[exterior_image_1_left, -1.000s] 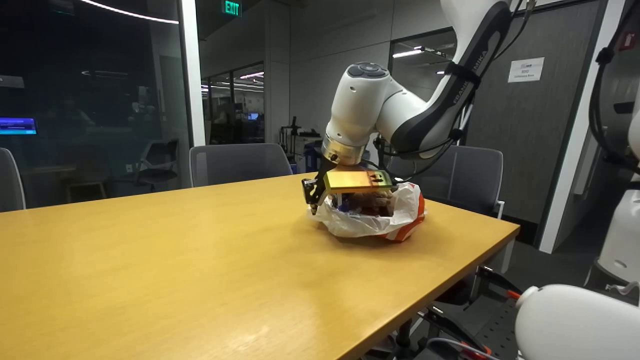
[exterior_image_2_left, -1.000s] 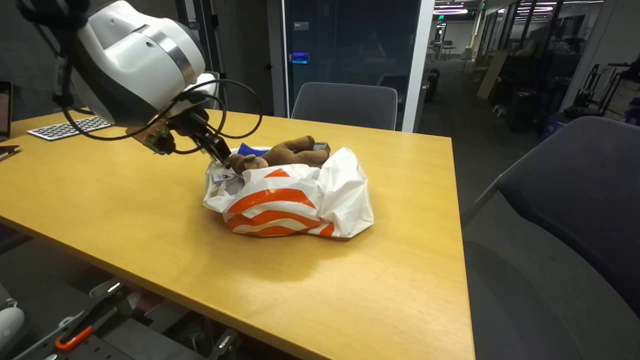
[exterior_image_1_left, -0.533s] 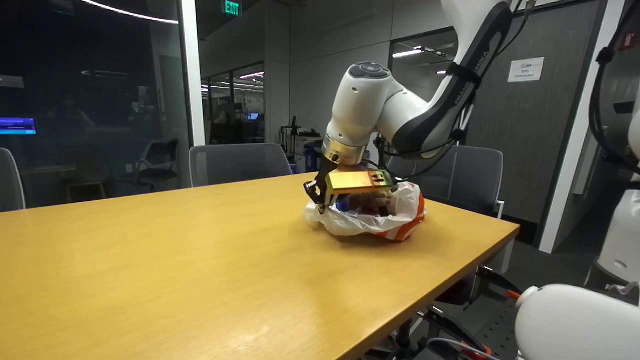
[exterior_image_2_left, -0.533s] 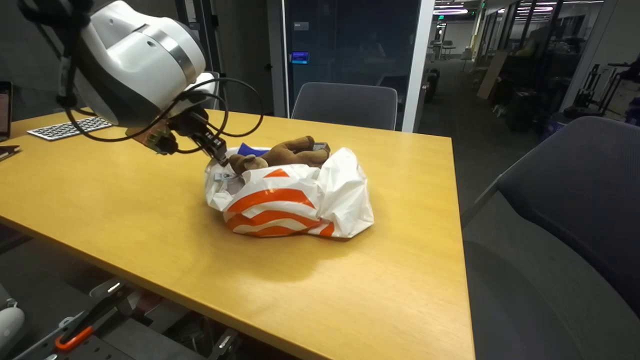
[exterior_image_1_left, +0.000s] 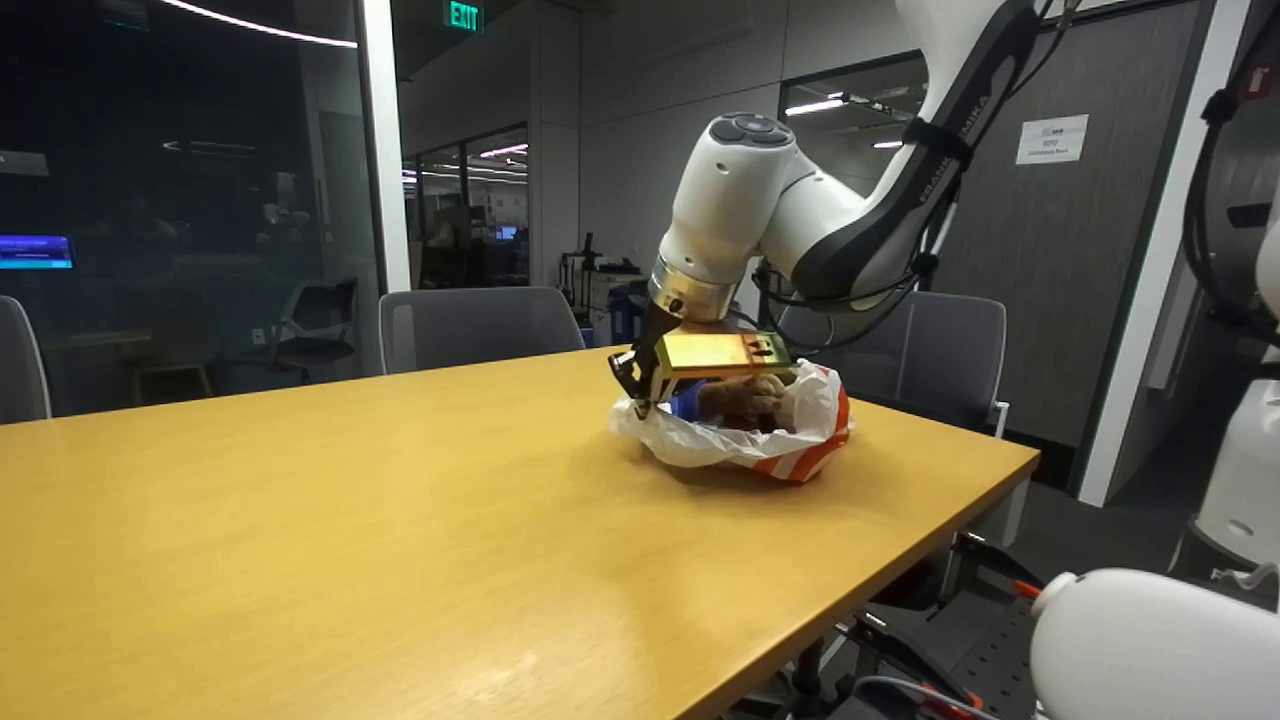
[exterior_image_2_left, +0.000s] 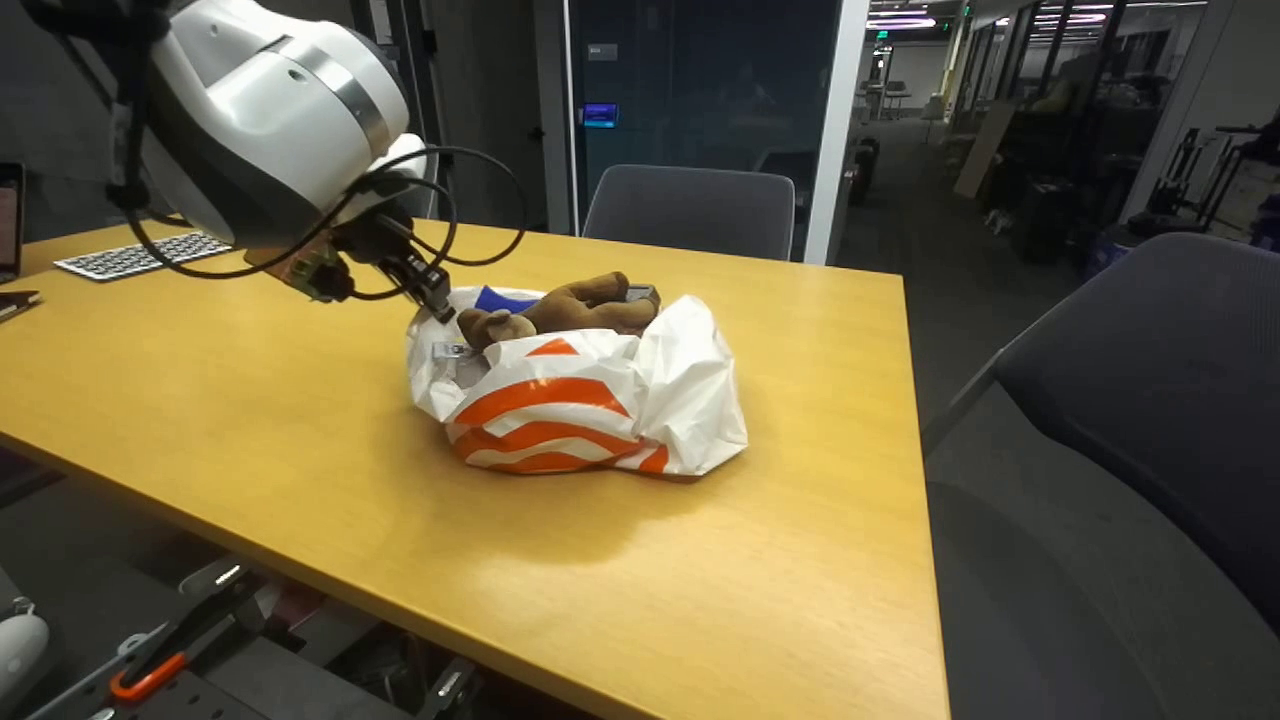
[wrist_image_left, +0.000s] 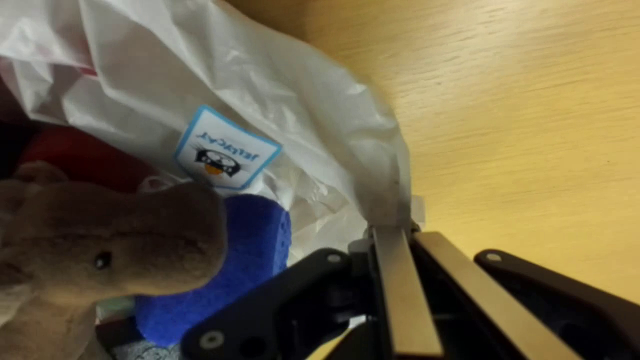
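A white plastic bag with orange stripes (exterior_image_2_left: 560, 420) lies on the table with its mouth open. My gripper (wrist_image_left: 394, 227) is shut on the bag's rim, and the pinched plastic runs up from between the fingertips in the wrist view. In both exterior views the gripper (exterior_image_1_left: 643, 408) is at the bag's edge. Inside the bag lies a brown plush animal (wrist_image_left: 150, 240), left of the gripper in the wrist view. Beside its snout is a blue foam-like piece (wrist_image_left: 257, 230). A red item (wrist_image_left: 85, 155) is partly hidden behind the plush, and a small blue-bordered label (wrist_image_left: 227, 147) shows against the plastic.
The yellow wooden table (exterior_image_1_left: 350, 520) carries the bag near one end. A white keyboard (exterior_image_2_left: 140, 257) and part of a laptop (exterior_image_2_left: 10, 225) are at the far left in an exterior view. Grey chairs (exterior_image_2_left: 690, 210) stand around the table. Loose cables (exterior_image_2_left: 480, 205) hang from the arm.
The jaws have closed, pinching the bag's rim. Since then the arm has risen slightly, and the gripped edge has come up a little with it. The plush has stayed in place.
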